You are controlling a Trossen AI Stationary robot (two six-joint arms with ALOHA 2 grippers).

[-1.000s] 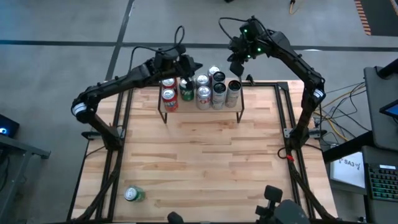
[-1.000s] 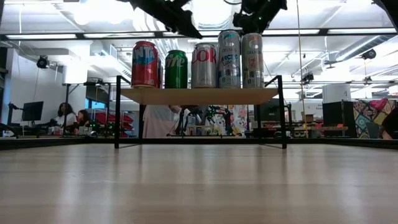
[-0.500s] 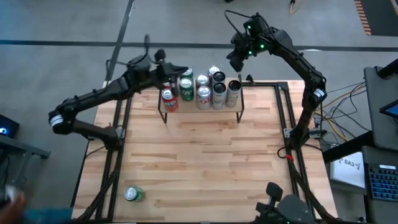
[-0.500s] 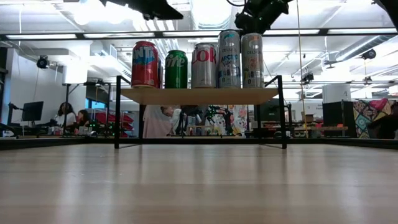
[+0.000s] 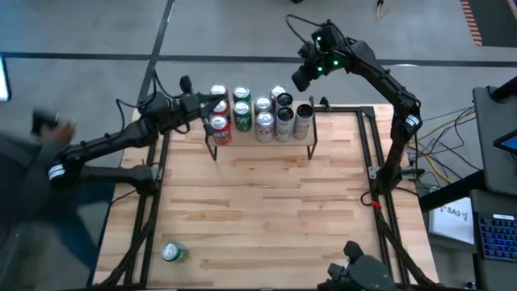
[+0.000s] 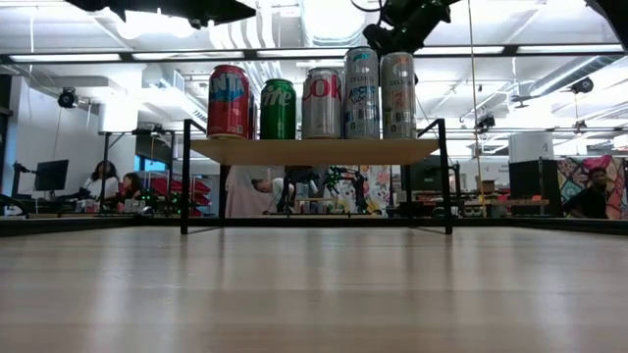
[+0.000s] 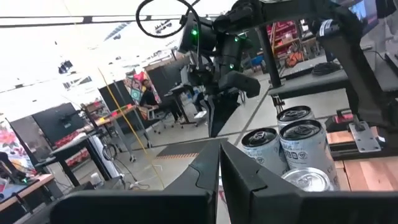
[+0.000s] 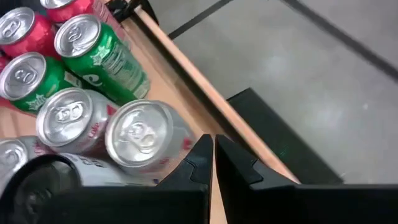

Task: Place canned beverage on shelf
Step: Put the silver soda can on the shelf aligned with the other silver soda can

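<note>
Your overhead picture is evenly lit, with motion blur at its left edge. Ceiling strip lights (image 6: 118,57) backlight your low view, its near tabletop (image 6: 314,294) soft. Glare whitens your left wrist view.

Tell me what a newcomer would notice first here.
A cluster of upright cans crowds the small raised shelf at the table's far edge. One green can stands alone near the table's front left corner. Both arms hang beside the shelf, left tool and right tool shut, holding nothing.
</note>
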